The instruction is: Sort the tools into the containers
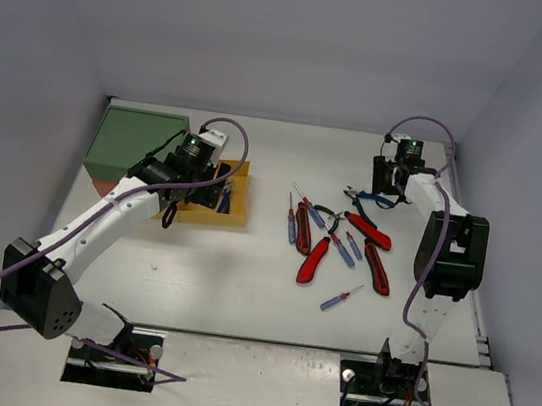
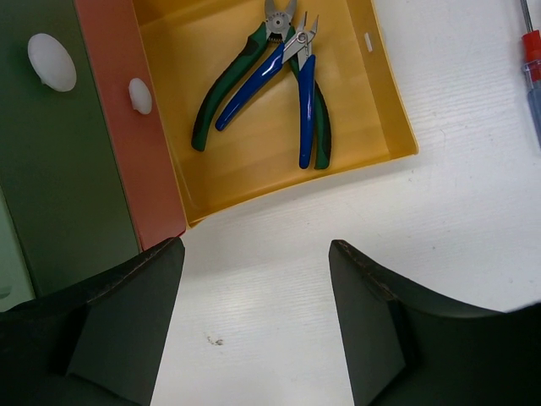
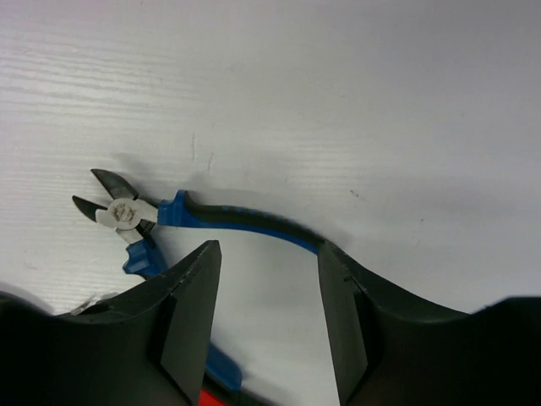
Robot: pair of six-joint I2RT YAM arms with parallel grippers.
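Observation:
The cabinet stands at the back left, with its green top [image 1: 139, 139] and its yellow bottom drawer [image 1: 213, 218] pulled open. In the left wrist view the yellow drawer [image 2: 372, 110] holds green-handled pliers [image 2: 224, 93] and blue-handled pliers [image 2: 306, 110], next to the orange-red drawer front [image 2: 135, 152]. My left gripper [image 2: 256, 254] is open and empty over bare table just outside the drawer; it also shows in the top view [image 1: 174, 212]. My right gripper [image 3: 269, 262] is open and straddles the spread handles of blue-and-black pliers [image 3: 228, 220] lying on the table. It also shows in the top view [image 1: 378, 196].
Loose tools lie mid-table: red-and-black utility knives [image 1: 313, 260] [image 1: 368, 230] [image 1: 376, 266] and small blue-and-red screwdrivers [image 1: 340, 298] [image 1: 292, 218]. One screwdriver [image 2: 531, 59] shows at the right edge of the left wrist view. White knobs [image 2: 51, 61] sit on the closed drawers. Grey walls enclose the table.

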